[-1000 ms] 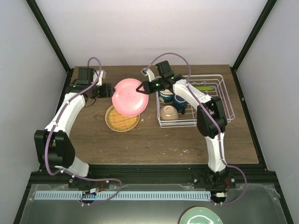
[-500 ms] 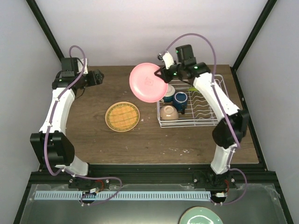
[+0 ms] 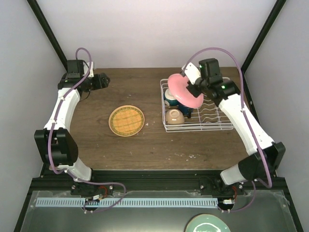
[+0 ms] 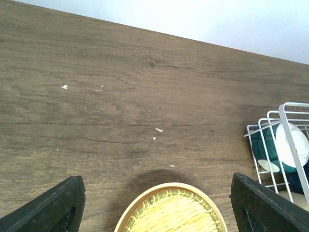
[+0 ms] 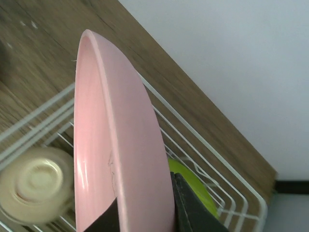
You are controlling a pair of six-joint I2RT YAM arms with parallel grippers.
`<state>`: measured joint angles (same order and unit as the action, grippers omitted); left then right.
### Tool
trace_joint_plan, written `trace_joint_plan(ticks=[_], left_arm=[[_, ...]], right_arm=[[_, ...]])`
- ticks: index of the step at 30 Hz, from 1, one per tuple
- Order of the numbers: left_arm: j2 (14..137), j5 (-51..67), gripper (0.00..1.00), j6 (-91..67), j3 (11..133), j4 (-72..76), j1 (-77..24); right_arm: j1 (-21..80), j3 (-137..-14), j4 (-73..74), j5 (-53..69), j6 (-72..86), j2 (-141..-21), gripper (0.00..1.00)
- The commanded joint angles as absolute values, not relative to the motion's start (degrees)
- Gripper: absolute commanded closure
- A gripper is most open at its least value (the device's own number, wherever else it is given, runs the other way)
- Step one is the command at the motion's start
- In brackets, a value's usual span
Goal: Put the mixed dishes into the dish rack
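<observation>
The brown wooden worktop carries the white wire dish rack on its right half, toward the back.

Above the rack's left end hangs the pink plate, tipped up almost on edge and off the wires, over the dishes already inside. I'd judge it stiff, smooth and fairly light, likely hard plastic or glazed ware. That makes it slick at the rim and liable to swing or slip from a narrow pinch. The rim is the only sensible place to hold it, and a firm pinch well onto the lip would suit it best. If it is set down hard against the dividers it could knock or chip.

The woven-pattern yellow plate lies flat on the worktop, left of the rack and well apart from it, not yet loaded. From the right wrist I can see a lime green plate standing in the rack just behind the pink one. A cream bowl sits at the rack's near left corner, with the dark blue mug just behind it.

The right tool is clamped on the pink plate's rim, one finger on each face, so the plate juts out in front of it. The left tool hovers at the far left of the worktop with its fingers spread wide and nothing between them. The yellow plate is nearby, below and ahead of it.
</observation>
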<state>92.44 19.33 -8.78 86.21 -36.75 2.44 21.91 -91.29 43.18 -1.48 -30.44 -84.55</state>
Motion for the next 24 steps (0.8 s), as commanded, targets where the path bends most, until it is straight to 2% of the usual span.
trace_joint_plan(ticks=[1, 5, 11, 24], left_arm=[[93.35, 20.81, 0.16, -8.59, 87.52, -35.39, 2.55], [94.34, 22.05, 0.16, -9.0, 87.92, -35.07, 2.59], [95.34, 23.08, 0.16, -9.19, 88.16, -34.99, 2.55], [94.79, 23.04, 0.15, -9.17, 86.76, -34.47, 2.65]], right_arm=[[20.82, -86.71, 36.71, -9.92, -38.93, -74.31, 0.99], [20.13, -76.11, 29.37, -12.7, -45.65, -66.36, 0.99], [19.21, -66.71, 24.65, -12.35, -55.06, -58.57, 0.99], [15.77, -57.88, 17.29, -19.39, -68.99, -56.96, 0.99]])
